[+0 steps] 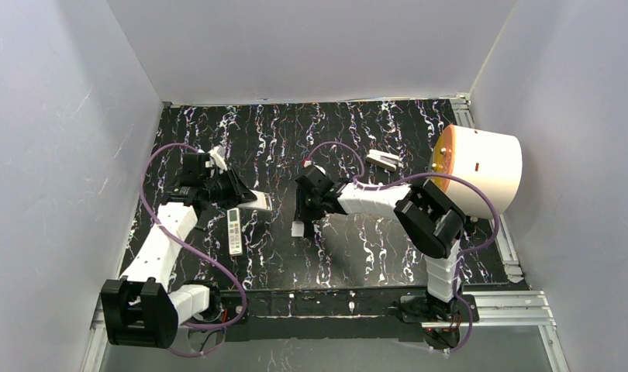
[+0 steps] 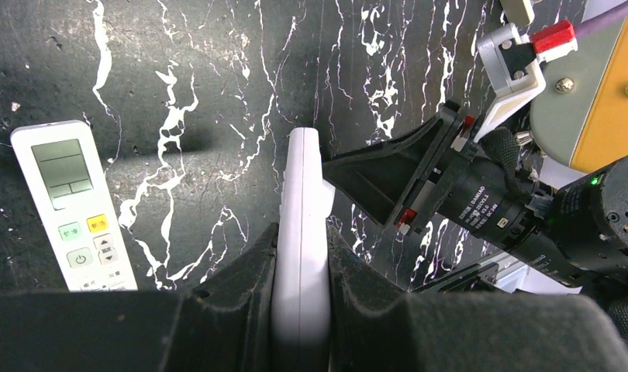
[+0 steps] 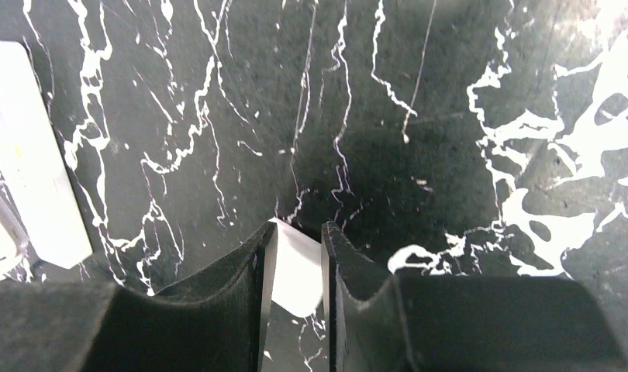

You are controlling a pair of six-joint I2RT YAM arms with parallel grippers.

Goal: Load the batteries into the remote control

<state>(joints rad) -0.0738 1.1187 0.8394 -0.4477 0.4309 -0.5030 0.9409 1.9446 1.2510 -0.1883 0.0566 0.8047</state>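
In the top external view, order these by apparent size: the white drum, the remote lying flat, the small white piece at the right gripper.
white drum
remote lying flat
small white piece
None look alike in size.

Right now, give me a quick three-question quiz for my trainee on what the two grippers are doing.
1. True or false: the left gripper is shut on a white remote.
2. The screened remote lies on the table: A face up, B face down, C on its edge.
3. Fill in: the right gripper is over a small ___ piece.
Key: 1 true; 2 A; 3 white.
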